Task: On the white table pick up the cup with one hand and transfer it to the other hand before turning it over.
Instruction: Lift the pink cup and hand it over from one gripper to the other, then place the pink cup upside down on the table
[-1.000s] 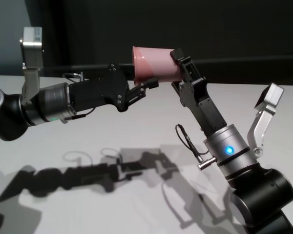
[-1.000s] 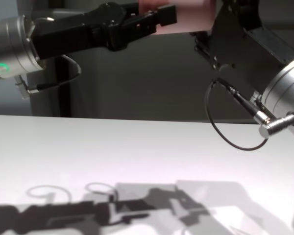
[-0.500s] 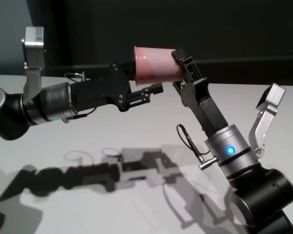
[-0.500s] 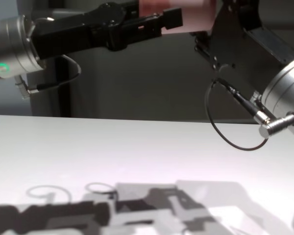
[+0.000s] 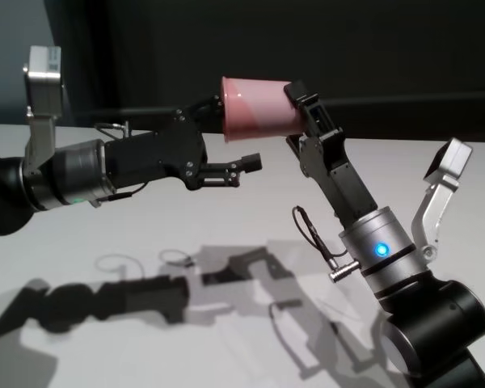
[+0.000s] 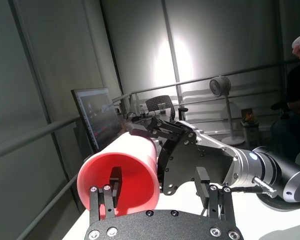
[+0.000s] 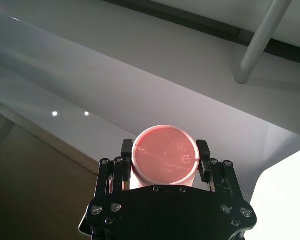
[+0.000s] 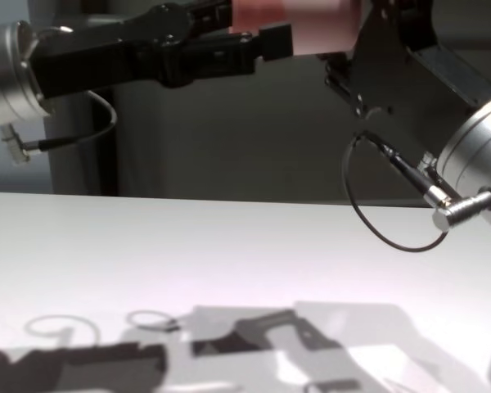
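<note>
Cup [image 5: 257, 107] — right gripper [image 5: 297, 113] (clamped).

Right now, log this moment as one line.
phase: handover | cup: held sideways above white table | right hand: shut on cup base | left hand: open around cup rim

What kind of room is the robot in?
Probably a lab or office workspace. A dark computer monitor, an office chair and a white standing fan sit behind the plain white table, where the right pincer holds a salmon-pink plastic cup.
</note>
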You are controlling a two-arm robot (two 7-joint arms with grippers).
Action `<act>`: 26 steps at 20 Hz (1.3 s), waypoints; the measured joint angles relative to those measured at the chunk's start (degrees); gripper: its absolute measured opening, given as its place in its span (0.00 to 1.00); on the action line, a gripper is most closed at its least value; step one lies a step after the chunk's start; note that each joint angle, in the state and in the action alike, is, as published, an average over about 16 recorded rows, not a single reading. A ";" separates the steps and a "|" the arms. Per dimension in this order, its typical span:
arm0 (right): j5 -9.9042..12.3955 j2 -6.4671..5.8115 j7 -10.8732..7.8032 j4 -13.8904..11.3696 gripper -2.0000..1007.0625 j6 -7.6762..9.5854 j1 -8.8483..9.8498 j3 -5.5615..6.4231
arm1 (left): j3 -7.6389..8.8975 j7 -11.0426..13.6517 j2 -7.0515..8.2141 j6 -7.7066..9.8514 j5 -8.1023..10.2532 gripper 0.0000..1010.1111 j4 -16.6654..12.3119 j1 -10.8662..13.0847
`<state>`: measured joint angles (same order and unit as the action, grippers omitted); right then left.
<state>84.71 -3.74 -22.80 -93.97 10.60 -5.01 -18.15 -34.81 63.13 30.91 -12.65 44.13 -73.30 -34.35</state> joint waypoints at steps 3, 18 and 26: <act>0.00 0.00 0.00 0.00 0.73 0.00 0.00 0.00 | 0.54 -1.31 1.42 0.20 -0.23 0.93 -1.75 1.13; 0.00 0.00 0.00 0.00 0.73 0.01 0.00 0.00 | 7.09 -16.04 9.74 0.40 -3.52 0.99 -14.22 13.32; 0.00 -0.01 0.00 0.00 0.73 0.01 0.00 0.00 | 10.01 -24.66 11.72 1.23 -6.67 0.99 -18.53 19.78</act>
<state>84.71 -3.75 -22.80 -93.97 10.61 -5.01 -18.15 -24.79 38.47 42.63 -11.42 37.46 -91.83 -14.57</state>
